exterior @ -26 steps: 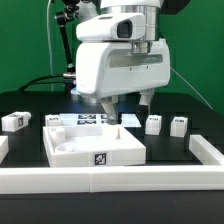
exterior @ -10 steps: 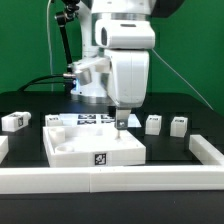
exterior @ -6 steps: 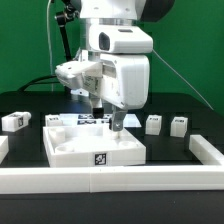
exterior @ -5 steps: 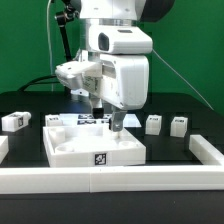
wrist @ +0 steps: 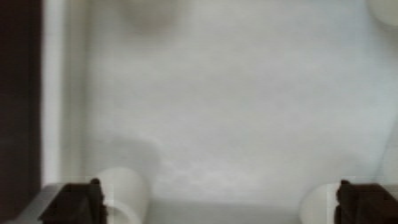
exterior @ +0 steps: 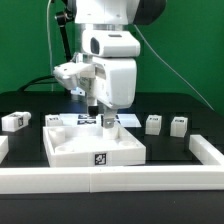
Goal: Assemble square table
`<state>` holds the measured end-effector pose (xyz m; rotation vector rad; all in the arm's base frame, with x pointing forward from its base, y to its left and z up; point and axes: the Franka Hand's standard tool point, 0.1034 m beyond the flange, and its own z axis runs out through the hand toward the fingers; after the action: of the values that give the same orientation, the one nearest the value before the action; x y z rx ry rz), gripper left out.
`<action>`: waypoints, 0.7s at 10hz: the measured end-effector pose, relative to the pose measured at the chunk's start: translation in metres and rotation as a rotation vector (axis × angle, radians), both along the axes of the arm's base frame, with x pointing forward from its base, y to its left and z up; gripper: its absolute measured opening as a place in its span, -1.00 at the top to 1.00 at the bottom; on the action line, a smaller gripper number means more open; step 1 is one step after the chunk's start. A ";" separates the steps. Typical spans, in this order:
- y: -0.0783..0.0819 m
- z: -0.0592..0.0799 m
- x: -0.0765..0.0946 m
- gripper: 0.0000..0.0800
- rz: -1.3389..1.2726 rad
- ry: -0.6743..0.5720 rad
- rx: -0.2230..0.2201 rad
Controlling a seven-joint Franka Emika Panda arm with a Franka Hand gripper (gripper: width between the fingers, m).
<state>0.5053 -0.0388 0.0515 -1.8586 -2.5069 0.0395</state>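
Lying beneath wide-spread gripper: square table top.

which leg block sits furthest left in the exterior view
The leg block alone by the exterior view's left edge, beyond the table top; the others stand further right.

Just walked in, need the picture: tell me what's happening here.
The robot arm's gripper hangs open and empty over the square table top; the wrist view shows only white plastic below it. Four loose legs lie beside the top, two on each side in the exterior view. None is attached yet.
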 end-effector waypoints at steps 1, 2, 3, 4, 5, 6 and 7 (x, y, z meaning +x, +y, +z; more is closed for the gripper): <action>-0.002 -0.003 -0.003 -0.62 -0.007 0.007 0.000; -0.002 -0.002 -0.002 -0.62 -0.009 0.005 0.000; -0.002 -0.003 -0.002 -0.62 -0.009 0.006 0.000; -0.003 -0.003 -0.002 -0.62 -0.009 0.007 0.000; -0.003 -0.003 -0.002 -0.62 -0.009 0.007 0.000; -0.004 -0.004 -0.006 -0.62 -0.013 0.010 0.001; -0.006 -0.008 -0.020 -0.62 -0.021 0.023 0.003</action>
<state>0.4848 -0.0451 0.0431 -1.8720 -2.4704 0.0564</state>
